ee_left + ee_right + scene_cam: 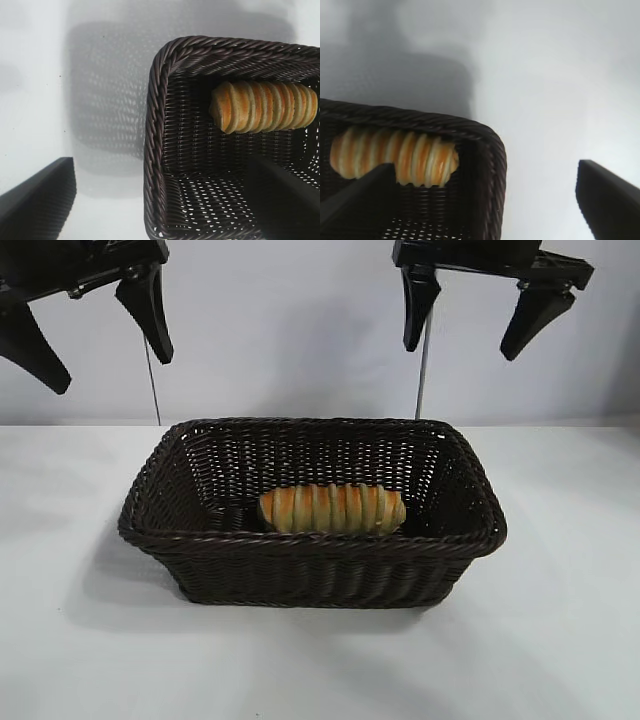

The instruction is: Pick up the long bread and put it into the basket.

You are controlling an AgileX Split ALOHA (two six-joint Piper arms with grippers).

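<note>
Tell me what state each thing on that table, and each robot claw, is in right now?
long bread: lying on its side inside the basket, held by nothing.
basket: upright on the table, holding only the bread.
left gripper: open, empty, raised above the basket's left end.
right gripper: open, empty, raised above the basket's right end.

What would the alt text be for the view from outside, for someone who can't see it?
A long bread lies inside a dark woven basket on a white table. Above it hang two black grippers, the left gripper and the right gripper, both open and empty.
</note>
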